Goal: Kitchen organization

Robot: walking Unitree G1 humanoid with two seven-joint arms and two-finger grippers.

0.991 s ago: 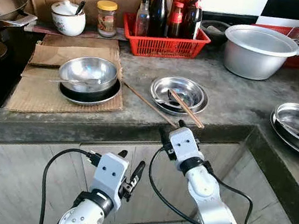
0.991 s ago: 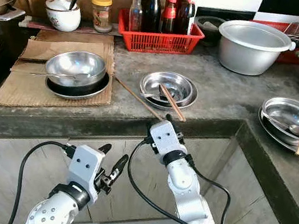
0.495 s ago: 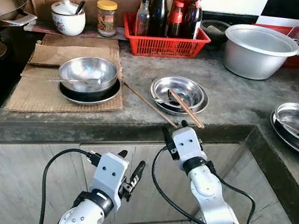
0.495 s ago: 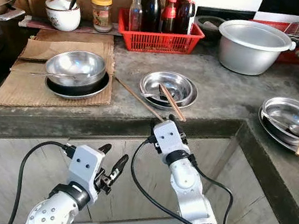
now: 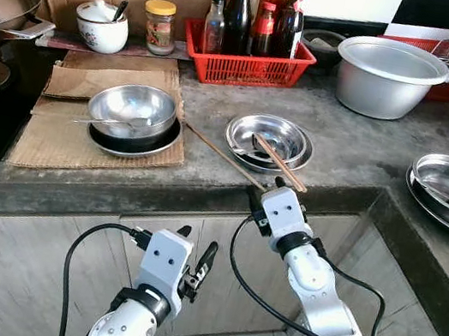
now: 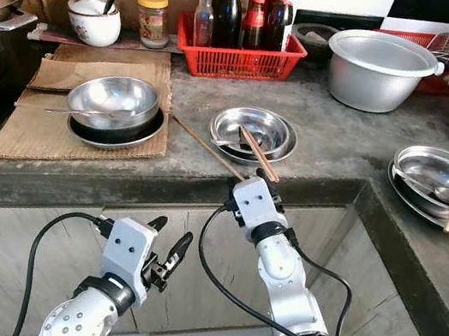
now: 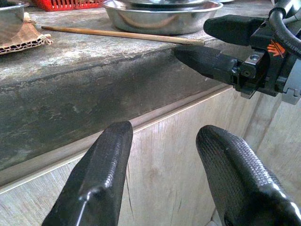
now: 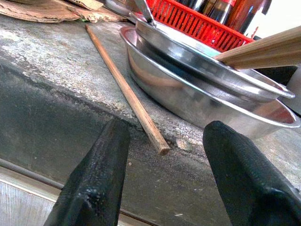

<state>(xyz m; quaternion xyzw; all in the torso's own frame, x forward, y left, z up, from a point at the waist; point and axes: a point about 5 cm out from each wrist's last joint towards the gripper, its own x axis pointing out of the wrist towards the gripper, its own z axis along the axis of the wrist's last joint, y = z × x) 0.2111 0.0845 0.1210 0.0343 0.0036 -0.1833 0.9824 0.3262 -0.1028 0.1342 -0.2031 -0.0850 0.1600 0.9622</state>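
Right pincer (image 5: 268, 188) gapes around counter-edge end of diagonal chopstick (image 5: 224, 158)

no readable text, labels illegible

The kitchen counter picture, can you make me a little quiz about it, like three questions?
1. True or false: the right tool is open at the counter edge.
2. What lies loose on the counter, its end just ahead of that tool? A) spoon B) single chopstick C) lid
3. What colour is the basket holding the bottles?

Key: 1 true; 2 B; 3 red.
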